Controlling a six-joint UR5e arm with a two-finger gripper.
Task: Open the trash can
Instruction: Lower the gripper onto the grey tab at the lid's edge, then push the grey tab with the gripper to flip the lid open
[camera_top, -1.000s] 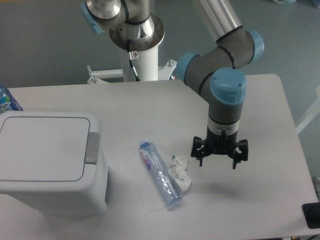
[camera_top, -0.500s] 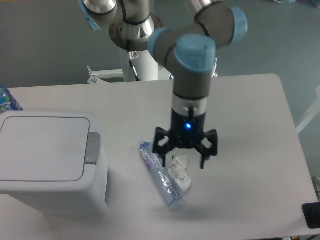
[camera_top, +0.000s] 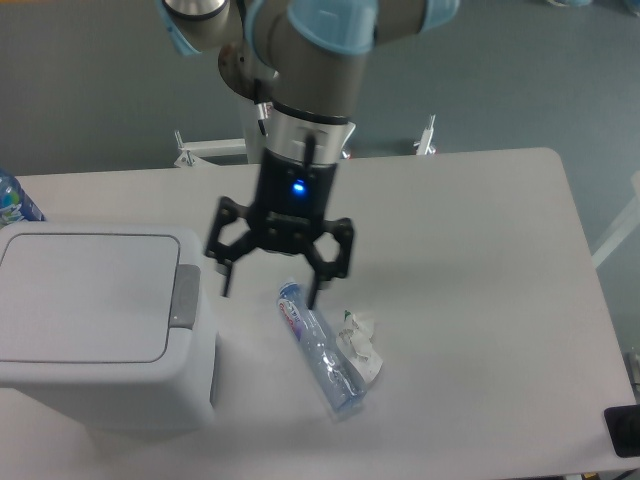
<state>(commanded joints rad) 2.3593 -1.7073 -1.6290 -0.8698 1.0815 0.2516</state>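
Trash can (camera_top: 95, 330): a large boxy light-grey bin is seen at the left side of the table (camera_top: 480, 250), close to the near edge. Its flat rectangular lid (camera_top: 85, 297) is lying shut, level with the rim.
Push-button tab (camera_top: 185, 296): a darker grey strip is set on the right rim of the bin, facing the middle of the table.
Gripper (camera_top: 270, 285): it is pointed downward, with its two fingers spread wide and nothing held between them. It is held above the tabletop, between the bin's right rim and the bottle; nothing is touched. A blue light is lit on its body.
Arm (camera_top: 320, 60): the wrist is seen upright over the gripper, with light-blue joint caps near the top of the view.
Clear plastic bottle (camera_top: 322, 347): it is laid on its side, slanted, just right of the bin and below the gripper.
Crumpled wrapper (camera_top: 362, 343): it is lying against the right side of the bottle.
Second bottle (camera_top: 14, 199): only a blue-labelled part is visible at the left edge, behind the bin.
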